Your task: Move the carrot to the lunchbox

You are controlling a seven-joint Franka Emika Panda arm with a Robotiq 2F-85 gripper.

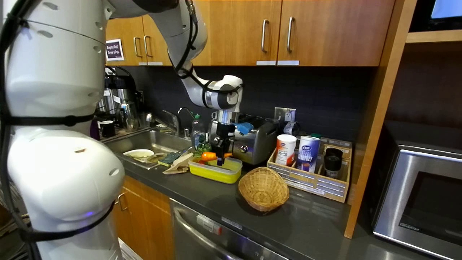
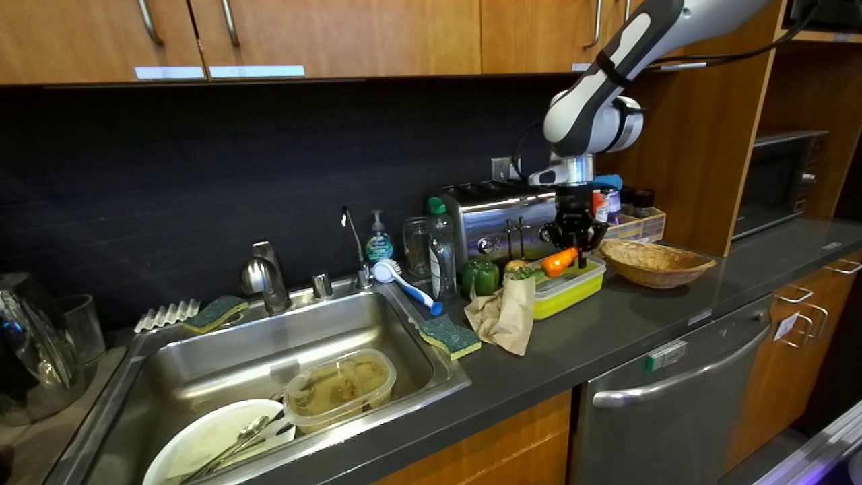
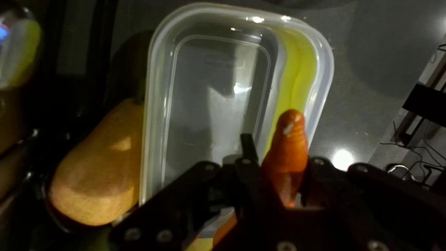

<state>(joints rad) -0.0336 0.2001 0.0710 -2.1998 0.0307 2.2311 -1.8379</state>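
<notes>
The bright orange carrot [image 1: 209, 156] has a green leafy end and lies roughly level in the jaws of my gripper [image 1: 221, 160]. In an exterior view the carrot [image 2: 559, 263] shows just above the rim of the yellow-green lunchbox [image 2: 572, 296], and the gripper [image 2: 583, 252] is over the box. In the wrist view the carrot [image 3: 287, 150] sits between the black fingers of my gripper [image 3: 280, 162], which are shut on it. The lunchbox [image 3: 301, 69] lies below, its clear floor bare where visible. The gripper hides the carrot's middle.
A wicker basket [image 1: 264, 189] stands beside the lunchbox. A steel toaster [image 1: 258, 139] is behind it. A paper bag [image 2: 508, 313], green pepper [image 2: 480, 277] and sink [image 2: 269, 323] lie on the other side. A tan squash [image 3: 101, 167] lies against the box.
</notes>
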